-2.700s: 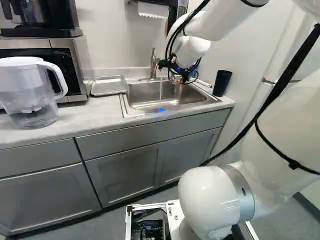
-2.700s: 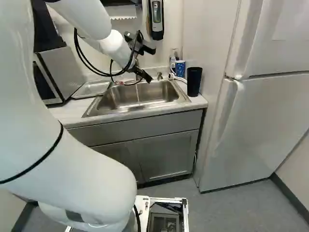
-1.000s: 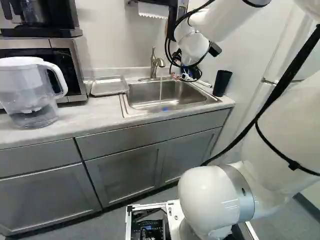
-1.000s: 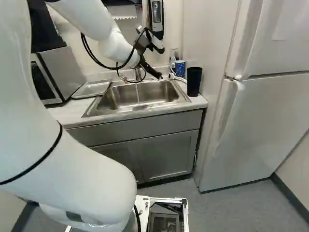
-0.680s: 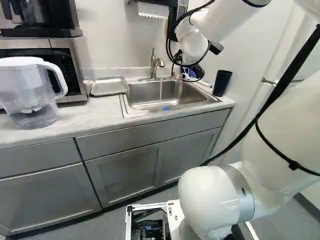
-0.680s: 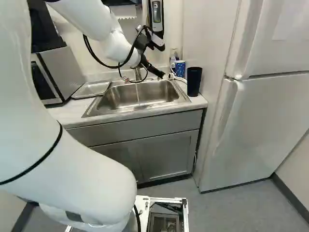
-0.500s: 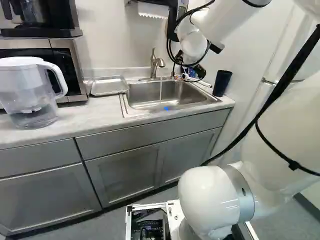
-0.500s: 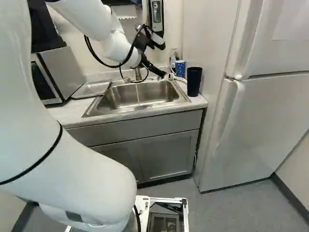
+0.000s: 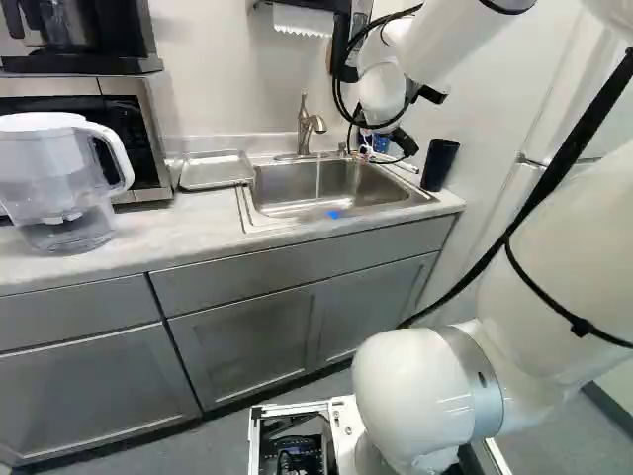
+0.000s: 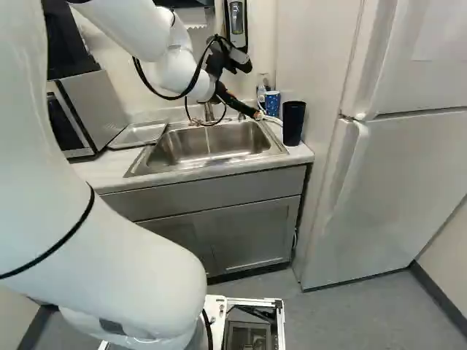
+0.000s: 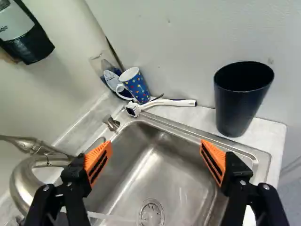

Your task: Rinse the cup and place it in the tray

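I've got the gripper (image 10: pixel 255 114) spread wide over the sink (image 11: pixel 160 162), water (image 9: pixel 318 180) running into its basin; the spotted blue cup (image 11: pixel 137 88) stands at the back corner, and the pitcher (image 9: pixel 61 178) holds clear water.

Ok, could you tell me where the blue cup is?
In the right base view, the blue patterned cup stands left of the dark tumbler, by the far corner of the sink, beside the white brush.

On the pale surface (image 9: pixel 188 237), the shallow rectangular metal tray (image 9: pixel 216 170) lies left of the rectangular steel sink (image 10: pixel 182 148); the tall dark cup (image 11: pixel 237 103) stands on its right, the spotted blue mug (image 11: pixel 138 87) behind its right corner.
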Controlling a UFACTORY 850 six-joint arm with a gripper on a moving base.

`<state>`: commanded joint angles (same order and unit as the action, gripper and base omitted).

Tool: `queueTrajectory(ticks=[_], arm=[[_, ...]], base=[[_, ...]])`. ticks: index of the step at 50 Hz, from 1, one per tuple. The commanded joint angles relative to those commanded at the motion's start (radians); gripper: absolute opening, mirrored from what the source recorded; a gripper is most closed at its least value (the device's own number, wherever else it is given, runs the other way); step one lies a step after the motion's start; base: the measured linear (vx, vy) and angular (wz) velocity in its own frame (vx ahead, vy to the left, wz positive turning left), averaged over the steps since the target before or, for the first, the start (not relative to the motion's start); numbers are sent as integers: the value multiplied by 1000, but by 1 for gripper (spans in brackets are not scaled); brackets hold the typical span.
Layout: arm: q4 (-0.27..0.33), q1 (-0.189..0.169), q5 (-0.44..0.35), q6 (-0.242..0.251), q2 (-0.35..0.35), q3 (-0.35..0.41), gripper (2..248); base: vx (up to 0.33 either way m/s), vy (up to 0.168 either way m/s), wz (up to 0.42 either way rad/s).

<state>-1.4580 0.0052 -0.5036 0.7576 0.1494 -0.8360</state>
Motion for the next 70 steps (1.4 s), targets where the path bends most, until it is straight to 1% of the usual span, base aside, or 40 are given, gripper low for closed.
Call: queueTrajectory(ticks=[15,24,47,53,59,70], arm=[[-101,0,-69,0,0,0,247],[-144,0,-123,0,-10,5,247],[-238,6,-332,0,-58,17,247],[-253,13,-368,0,-74,18,247],[-253,28,-403,0,-93,17,247],[-235,51,-468,0,-128,16,247]], base=[[0,0,0],[0,0,0],[0,0,0],[0,0,0],[0,0,0],[0,0,0]])
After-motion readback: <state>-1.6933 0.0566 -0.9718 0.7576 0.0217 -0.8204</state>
